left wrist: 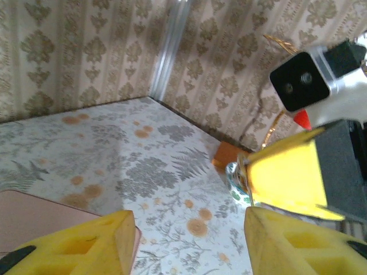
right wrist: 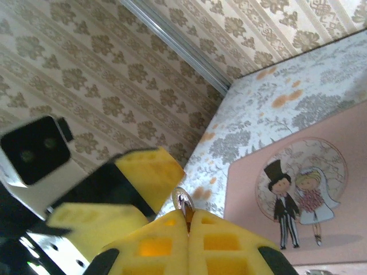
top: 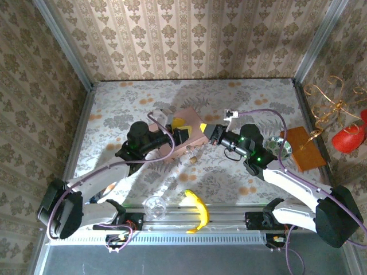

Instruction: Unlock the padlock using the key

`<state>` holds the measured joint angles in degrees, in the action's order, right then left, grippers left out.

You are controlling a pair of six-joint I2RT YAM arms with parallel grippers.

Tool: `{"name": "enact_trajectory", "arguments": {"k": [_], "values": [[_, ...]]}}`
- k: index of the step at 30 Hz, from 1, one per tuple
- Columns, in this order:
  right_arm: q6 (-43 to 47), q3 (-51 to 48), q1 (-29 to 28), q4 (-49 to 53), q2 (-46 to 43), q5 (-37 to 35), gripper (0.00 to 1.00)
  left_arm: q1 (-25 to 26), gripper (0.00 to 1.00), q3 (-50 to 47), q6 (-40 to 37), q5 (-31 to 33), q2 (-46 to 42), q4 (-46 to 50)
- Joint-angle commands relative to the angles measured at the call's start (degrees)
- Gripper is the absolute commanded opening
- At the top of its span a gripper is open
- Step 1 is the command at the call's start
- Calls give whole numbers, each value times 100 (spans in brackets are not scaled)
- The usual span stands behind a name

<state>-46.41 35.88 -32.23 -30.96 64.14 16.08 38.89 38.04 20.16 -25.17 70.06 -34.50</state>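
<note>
My right gripper [right wrist: 188,216] is shut; a silvery ring and a bit of brass show above the yellow pads. In the top view that gripper [top: 205,130] hovers over the pink tin [top: 186,143], facing my left gripper [top: 179,130] a short gap away. The left gripper [left wrist: 189,240] stands open with only tablecloth showing between its fingers, the left finger [left wrist: 86,243] by the tin's corner. A tiny object [top: 192,156] lies on the table at the tin's near edge; it is the padlock.
A banana [top: 198,209] and a clear glass [top: 155,206] lie near the front rail. A brown box [top: 301,148] and a patterned dish [top: 281,148] sit at the right, beside a red ornament [top: 350,137]. Papered walls close in the table.
</note>
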Motion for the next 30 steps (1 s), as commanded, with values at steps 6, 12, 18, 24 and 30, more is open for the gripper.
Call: {"name": "enact_trajectory", "arguments": {"k": [6,12,18,24,30], "values": [[-294,16,-106,-525,-6,-112,0,185,38,239,213,-696,526,-917],[-255,8,-165,-481,-26,-148,0,230,33,305,332,-853,697,-1220],[-245,7,-203,-464,-24,-164,0,267,33,379,363,-987,795,-1345],[-218,24,-214,-420,-34,-201,0,275,32,397,348,-1004,807,-1371],[-160,141,-264,-289,41,-127,0,272,16,438,319,-903,825,-1349]]}}
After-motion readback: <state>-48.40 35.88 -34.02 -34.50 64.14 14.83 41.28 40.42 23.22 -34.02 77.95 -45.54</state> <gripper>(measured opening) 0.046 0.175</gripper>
